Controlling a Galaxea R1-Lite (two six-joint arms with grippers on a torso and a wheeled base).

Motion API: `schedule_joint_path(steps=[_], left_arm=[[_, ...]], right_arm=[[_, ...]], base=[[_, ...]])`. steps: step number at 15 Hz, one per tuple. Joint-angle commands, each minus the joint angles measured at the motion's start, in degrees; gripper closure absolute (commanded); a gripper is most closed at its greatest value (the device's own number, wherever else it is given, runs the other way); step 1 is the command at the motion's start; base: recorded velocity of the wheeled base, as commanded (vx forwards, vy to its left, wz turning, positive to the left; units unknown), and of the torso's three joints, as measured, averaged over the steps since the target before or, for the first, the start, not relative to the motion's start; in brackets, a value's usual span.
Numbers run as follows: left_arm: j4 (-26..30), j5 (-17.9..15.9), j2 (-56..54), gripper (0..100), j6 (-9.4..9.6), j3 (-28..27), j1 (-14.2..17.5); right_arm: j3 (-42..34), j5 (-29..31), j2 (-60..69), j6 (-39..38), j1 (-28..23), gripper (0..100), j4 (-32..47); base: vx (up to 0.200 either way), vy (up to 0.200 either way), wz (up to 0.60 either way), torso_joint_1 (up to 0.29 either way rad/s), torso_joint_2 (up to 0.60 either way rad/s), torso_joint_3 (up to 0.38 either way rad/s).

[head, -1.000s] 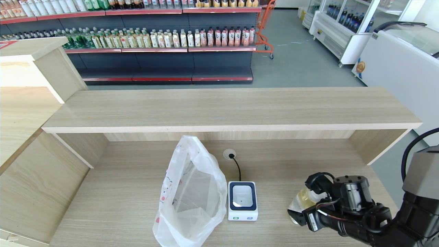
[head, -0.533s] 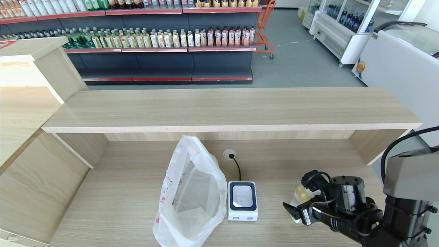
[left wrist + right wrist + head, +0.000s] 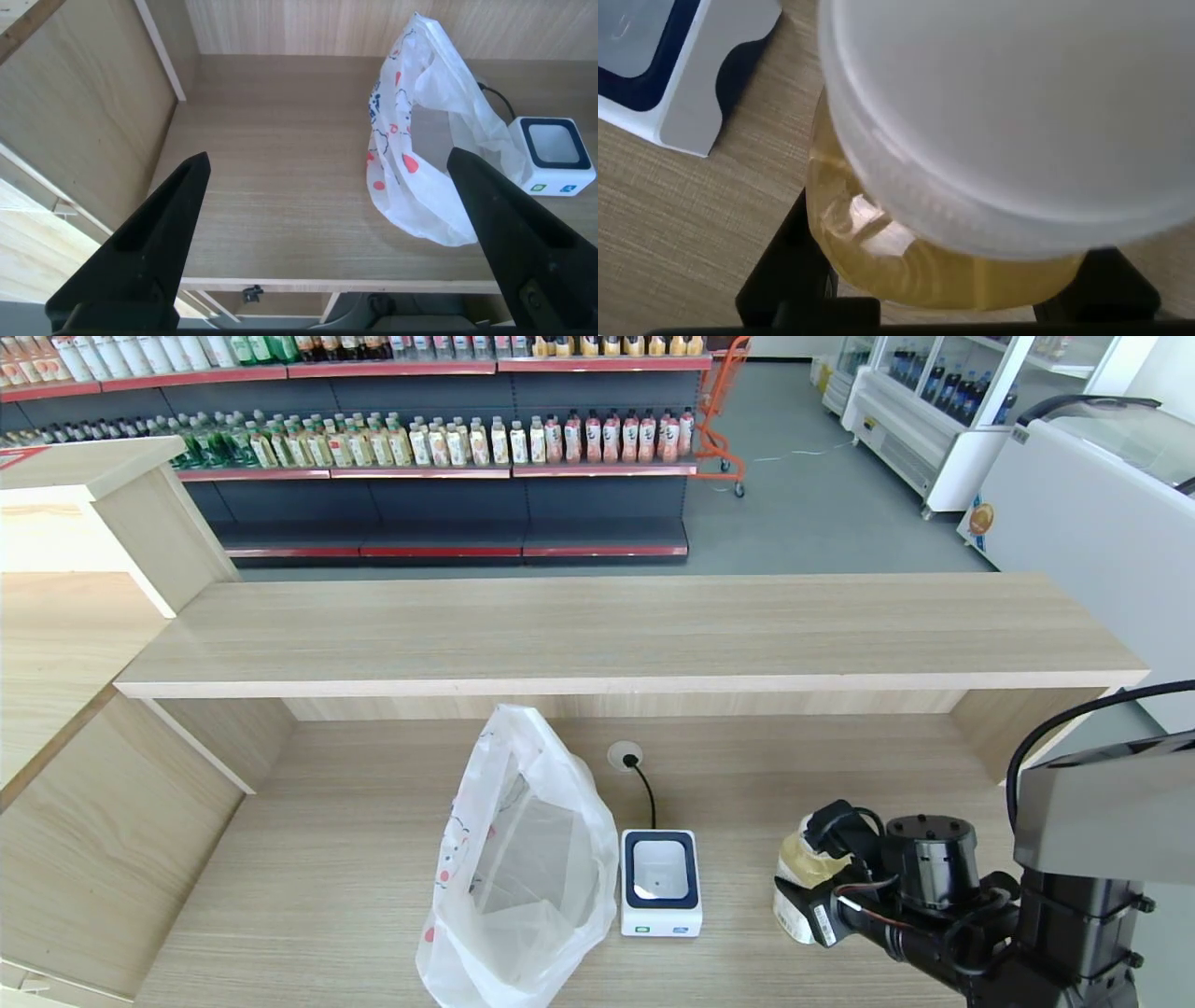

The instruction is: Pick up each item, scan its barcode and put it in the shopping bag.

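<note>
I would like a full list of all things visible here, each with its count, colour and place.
shopping bag: 1, white with red prints, open on the counter
barcode scanner: 1, white with a dark blue frame, right of the bag
cable: 1, black, behind the scanner
drink bottle: 1, yellowish, right of the scanner
counter: 1, light wood
shelves: several, dark, bottle-filled, far back
trolley: 1, orange, beside the shelves
freezers: white, far right
left tool: 1, black, open, above the counter
right tool: 1, black, shut on the drink bottle

shop | checkout counter [image 3: 616, 635] | drink shelves [image 3: 448, 443] | fridges [image 3: 934, 401]
</note>
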State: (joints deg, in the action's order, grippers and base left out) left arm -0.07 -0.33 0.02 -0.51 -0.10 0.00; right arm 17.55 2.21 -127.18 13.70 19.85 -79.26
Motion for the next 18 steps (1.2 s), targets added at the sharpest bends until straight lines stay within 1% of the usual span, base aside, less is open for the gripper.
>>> schedule_joint_path(steps=[1,3,5,6,8,9,10,11,12,13,14,16,18], left_arm=[[-0.01,-0.02,-0.02,0,-0.02,0.01,0.00],[-0.01,-0.02,-0.02,0,-0.02,0.01,0.00],[-0.01,-0.02,-0.02,0,-0.10,0.01,0.00],[-0.01,-0.02,-0.02,0,-0.02,0.01,0.00],[-0.01,-0.02,-0.02,0,-0.10,0.01,0.00],[-0.01,-0.02,-0.02,0,-0.02,0.01,0.00],[-0.01,-0.02,-0.02,0,-0.02,0.01,0.00],[-0.01,-0.02,-0.02,0,-0.10,0.01,0.00],[-0.01,-0.02,-0.02,0,-0.02,0.01,0.00],[-0.01,-0.02,-0.02,0,-0.02,0.01,0.00],[-0.01,-0.02,-0.02,0,-0.02,0.01,0.00],[-0.01,-0.02,-0.02,0,-0.02,0.01,0.00],[-0.01,-0.02,-0.02,0,-0.02,0.01,0.00]], right_arm=[[-0.33,0.08,-0.52,0.18,0.02,100,0.51],[0.20,-0.27,1.15,-0.25,0.02,100,0.16],[0.64,-1.15,7.57,-4.56,-0.07,100,1.13],[2.40,-4.58,14.24,-10.45,-0.07,100,5.70],[9.43,-16.44,26.73,-17.75,-0.42,100,21.26],[11.89,-20.75,29.80,-20.29,-0.86,100,25.83],[15.76,-28.93,34.55,-24.60,-1.13,100,32.77],[16.55,-33.67,36.04,-25.92,-1.13,100,34.35],[16.46,-38.07,36.31,-26.09,-1.04,100,34.35],[16.20,-40.35,36.31,-26.27,-0.42,100,34.26],[16.37,-41.14,36.31,-26.71,0.28,100,34.35],[16.81,-42.11,36.66,-31.19,4.68,100,33.21],[16.64,-42.11,36.39,-31.37,7.31,100,31.98]], base=[[0.000,0.000,0.00,0.000,0.00,0.000],[0.000,0.000,0.00,0.000,0.00,0.000],[0.000,0.000,0.00,0.000,0.00,0.000],[0.000,0.000,0.00,0.000,0.00,0.000],[0.000,0.000,0.00,0.000,0.00,0.000],[0.000,0.000,0.00,0.000,0.00,0.000],[0.000,0.000,0.00,0.000,0.00,0.000],[0.000,0.000,0.00,0.000,0.00,0.000],[0.000,0.000,0.00,0.000,0.00,0.000],[0.000,0.000,0.00,0.000,0.00,0.000],[0.000,0.000,0.00,0.000,0.00,0.000],[0.000,0.000,0.00,0.000,0.00,0.000],[0.000,0.000,0.00,0.000,0.00,0.000]])
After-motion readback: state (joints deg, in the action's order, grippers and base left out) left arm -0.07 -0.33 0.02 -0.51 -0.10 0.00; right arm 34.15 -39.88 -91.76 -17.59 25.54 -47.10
